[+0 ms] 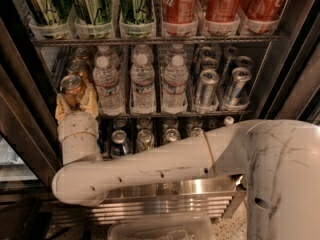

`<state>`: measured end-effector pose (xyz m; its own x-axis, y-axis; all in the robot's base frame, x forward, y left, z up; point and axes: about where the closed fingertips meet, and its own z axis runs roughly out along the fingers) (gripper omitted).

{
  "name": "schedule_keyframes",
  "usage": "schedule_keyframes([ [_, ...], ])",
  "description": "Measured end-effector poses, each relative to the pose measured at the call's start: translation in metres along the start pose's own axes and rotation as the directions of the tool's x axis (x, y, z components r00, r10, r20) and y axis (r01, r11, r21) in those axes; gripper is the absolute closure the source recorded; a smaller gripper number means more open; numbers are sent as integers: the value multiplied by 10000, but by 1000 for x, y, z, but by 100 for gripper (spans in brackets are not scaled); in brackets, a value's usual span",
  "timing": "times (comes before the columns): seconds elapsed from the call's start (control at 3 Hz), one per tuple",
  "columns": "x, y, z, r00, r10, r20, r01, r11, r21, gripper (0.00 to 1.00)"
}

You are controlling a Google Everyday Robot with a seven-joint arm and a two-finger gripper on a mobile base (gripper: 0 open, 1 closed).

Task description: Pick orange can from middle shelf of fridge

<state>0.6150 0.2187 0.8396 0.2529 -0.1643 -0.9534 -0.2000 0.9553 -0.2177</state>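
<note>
The front orange can [73, 85] stands in the leftmost lane of the middle shelf [220, 114] of the fridge [175, 188]. Two more orange cans [80, 67] stand in line behind it. My gripper [76, 97] is at that lane's front, with its tan fingers [91, 98] open around the front can. The can's silver lid shows above the fingers, and its lower body is hidden by them. My white arm curves in from the lower right, below the shelf.
Water bottles [143, 81] fill the lanes right of the orange cans, then slim silver cans [206, 86]. Tall green cans [92, 4] and red Coca-Cola cans [177, 1] stand on the rack above. Small cans [120, 139] sit below. The dark door frame [20, 129] stands close on the left.
</note>
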Motion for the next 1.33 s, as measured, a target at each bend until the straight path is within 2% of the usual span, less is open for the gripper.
schedule_keyframes([
  [0.33, 5, -3, 5, 10000, -68, -56, 68, 10000, 33, 24],
  [0.67, 9, -4, 8, 9998, -130, -126, 130, 9999, -9, 43],
  [1.33, 10, -5, 10, 9996, -186, -200, 185, 9998, -70, 89],
])
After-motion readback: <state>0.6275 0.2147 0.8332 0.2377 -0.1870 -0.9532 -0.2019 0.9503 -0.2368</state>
